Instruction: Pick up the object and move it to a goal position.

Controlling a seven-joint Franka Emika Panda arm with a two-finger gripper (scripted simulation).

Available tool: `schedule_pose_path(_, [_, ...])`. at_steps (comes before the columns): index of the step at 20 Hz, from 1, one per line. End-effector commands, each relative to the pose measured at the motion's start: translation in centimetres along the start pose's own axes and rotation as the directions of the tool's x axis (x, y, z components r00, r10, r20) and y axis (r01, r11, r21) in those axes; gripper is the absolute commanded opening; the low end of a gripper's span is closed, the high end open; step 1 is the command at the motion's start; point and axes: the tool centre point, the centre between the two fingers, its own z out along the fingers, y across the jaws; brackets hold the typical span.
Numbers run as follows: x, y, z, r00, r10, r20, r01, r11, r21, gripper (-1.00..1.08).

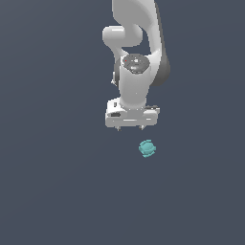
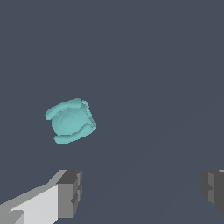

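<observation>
A: Where does the teal object [image 1: 147,149] sit?

B: On the dark grey tabletop [image 1: 52,191], by itself. In the exterior view it lies just below the white arm's gripper [image 1: 132,127] and a little toward the exterior view's right. Nothing touches it.

A: And the jaws?

B: Apart. The wrist view shows the two grey fingertips [image 2: 70,194] spread wide with bare tabletop [image 2: 153,65] between them. The gripper [image 2: 142,190] holds nothing.

A: Is the object between the fingers?

B: No. In the wrist view the object [image 2: 70,121] lies clear of the gap, beyond the fingertip with the white body behind it, not touching it. The other fingertip is well apart from it.

A: What does it look like up close?

B: A small, lumpy, roundish thing in turquoise, with raised bands curling around a smoother middle. It is far smaller than the gripper.

A: How is the arm posed?

B: The hand points down at the tabletop, with the object near it but off to one side.
</observation>
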Motion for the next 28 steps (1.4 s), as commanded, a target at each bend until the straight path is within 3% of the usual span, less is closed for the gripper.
schedule_pose_path(1, [0.0,0.0,0.0,1.0,0.0,0.0,0.0,1.0,0.0,1.0])
schedule_pose_path(9, [-0.1,1.6,0.4,1.0,-0.012,0.023,0.012,1.0,-0.02,1.0])
schedule_pose_path(16, [0.1,1.2,0.7,0.999,-0.027,0.022,0.028,0.999,-0.02,1.0])
schedule_pose_path(23, [1.3,-1.9,3.0,0.99,-0.139,0.015,0.14,0.99,-0.018,1.0])
schedule_pose_path(28, [2.4,-5.6,5.7,0.964,-0.265,0.005,0.265,0.964,-0.011,1.0])
